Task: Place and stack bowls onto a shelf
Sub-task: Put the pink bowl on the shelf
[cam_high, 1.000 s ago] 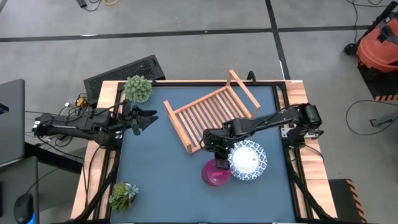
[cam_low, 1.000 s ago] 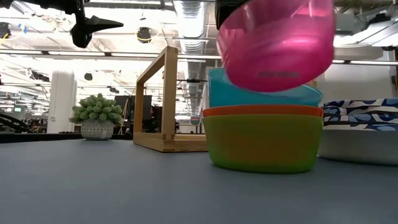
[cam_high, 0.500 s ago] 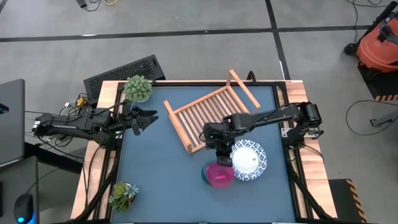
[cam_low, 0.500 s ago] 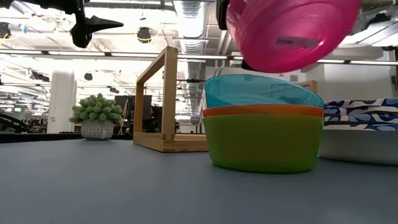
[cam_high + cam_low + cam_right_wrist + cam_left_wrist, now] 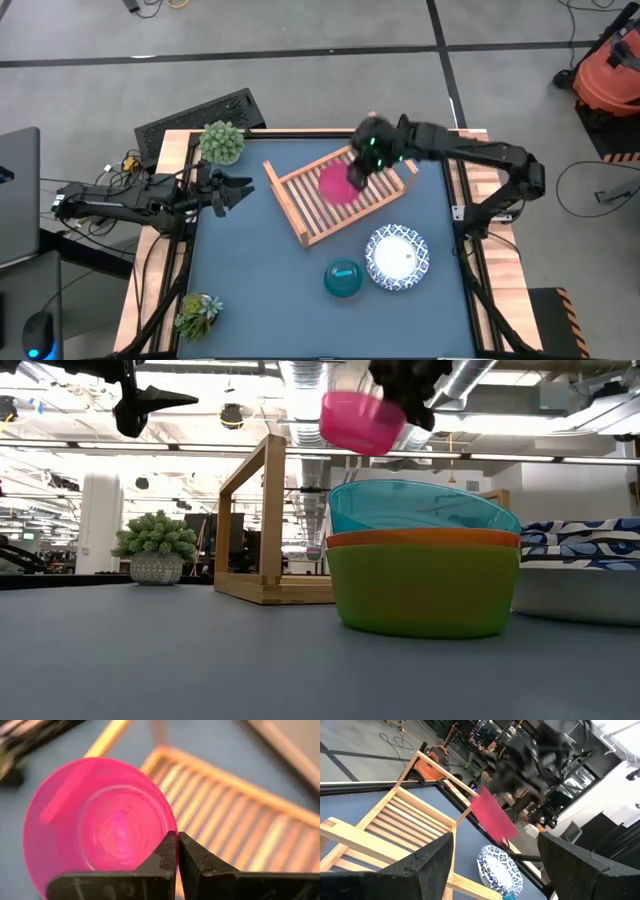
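My right gripper point(image 5: 357, 172) is shut on the pink bowl point(image 5: 334, 184) and holds it above the slatted wooden shelf point(image 5: 300, 205); the low view shows the bowl point(image 5: 360, 422) high in the air. Near the table's near edge stands a stack with a teal bowl point(image 5: 425, 510) on an orange one point(image 5: 425, 538) in the green bowl point(image 5: 425, 592), whose base rests on the table. The white bowl with a blue pattern point(image 5: 397, 257) sits on the table right of the stack. My left gripper point(image 5: 238, 192) waits open at the table's left side. My right gripper pinches the pink bowl's rim point(image 5: 169, 831) between its two fingers point(image 5: 192, 857), which look almost closed on the thin wall. The bowl is lifted clear above the shelf's slats point(image 5: 240, 820) and tilted, its hollow turned toward the wrist camera.
A spiky potted plant point(image 5: 222, 142) stands at the far left corner and another point(image 5: 198, 314) at the near left. A black panel point(image 5: 200, 115) lies beyond the table's far left edge. The shelf lies askew, with raised end rails point(image 5: 392, 140). Blue table surface point(image 5: 250, 270) shows between shelf and near edge.
My right gripper has lifted the pink bowl off the stack, carried it up and toward the table's far edge, and now holds it over the shelf. The teal bowl now shows on top of the stack, which stayed in place.
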